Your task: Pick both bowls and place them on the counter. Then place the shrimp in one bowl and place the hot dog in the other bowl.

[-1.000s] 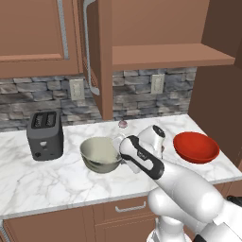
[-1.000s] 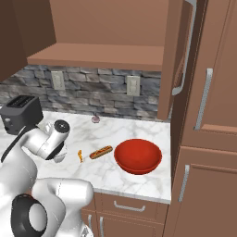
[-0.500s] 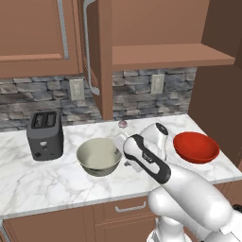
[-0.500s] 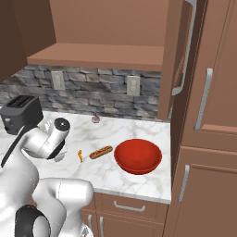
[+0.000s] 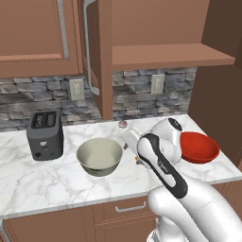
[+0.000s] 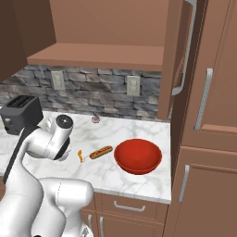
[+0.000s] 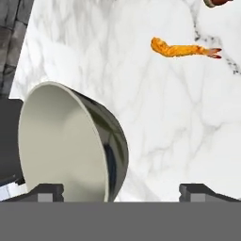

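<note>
We note grey bowl (image 5: 99, 156) upright on counter (image 5: 28, 179) beside toaster (image 5: 45, 134). Right base view adds shrimp (image 6: 80, 155), hot dog (image 6: 100, 152), red bowl (image 6: 138, 156). Hand view: jaws apart, beside grey bowl.

Grey-beige bowl (image 5: 99, 156) sits upright on the marble counter (image 5: 28, 179), center-left of the left base view. Red bowl (image 6: 138, 156) sits upright at center of the right base view, hot dog (image 6: 100, 152) just left of it, tiny orange shrimp (image 6: 79, 155) further left.

Shrimp (image 6: 80, 155) lies left of hot dog (image 6: 100, 152) on counter (image 6: 139, 183).
</note>
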Controlling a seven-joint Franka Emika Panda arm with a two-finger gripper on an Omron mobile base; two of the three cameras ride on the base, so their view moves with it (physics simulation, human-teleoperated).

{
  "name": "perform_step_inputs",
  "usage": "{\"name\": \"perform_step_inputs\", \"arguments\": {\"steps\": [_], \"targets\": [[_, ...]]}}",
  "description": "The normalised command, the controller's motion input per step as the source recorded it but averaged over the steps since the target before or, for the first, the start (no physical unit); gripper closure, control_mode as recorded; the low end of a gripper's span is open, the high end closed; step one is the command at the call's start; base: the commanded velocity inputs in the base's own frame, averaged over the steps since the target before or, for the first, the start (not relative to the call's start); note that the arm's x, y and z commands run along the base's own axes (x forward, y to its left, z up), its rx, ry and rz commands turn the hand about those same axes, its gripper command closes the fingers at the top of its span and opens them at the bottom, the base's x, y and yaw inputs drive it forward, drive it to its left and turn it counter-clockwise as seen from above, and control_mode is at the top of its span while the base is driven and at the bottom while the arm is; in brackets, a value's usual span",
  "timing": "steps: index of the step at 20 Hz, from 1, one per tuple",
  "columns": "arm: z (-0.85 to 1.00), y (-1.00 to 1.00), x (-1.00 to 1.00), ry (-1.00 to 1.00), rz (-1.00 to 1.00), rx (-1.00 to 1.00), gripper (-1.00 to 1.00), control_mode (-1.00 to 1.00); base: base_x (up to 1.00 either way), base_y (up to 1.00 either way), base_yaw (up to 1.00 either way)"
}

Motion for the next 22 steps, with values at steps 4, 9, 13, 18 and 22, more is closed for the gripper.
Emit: {"name": "perform_step_inputs", "arguments": {"steps": [4, 9, 13, 18, 22], "targets": [[0.23, -0.45, -0.27, -0.05, 0.04, -0.11, -1.0, -1.0, 0.0, 0.0, 0.0], [0.12, -0.4, -0.2, -0.04, 0.13, -0.17, -1.0, -1.0, 0.0, 0.0, 0.0], [0.08, -0.3, -0.11, -0.01, 0.2, -0.12, -1.0, -1.0, 0.0, 0.0, 0.0], [0.05, -0.09, -0.01, 0.0, 0.23, -0.16, -1.0, -1.0, 0.0, 0.0, 0.0], [0.01, -0.02, 0.0, 0.03, 0.23, -0.17, -1.0, -1.0, 0.0, 0.0, 0.0]]}}
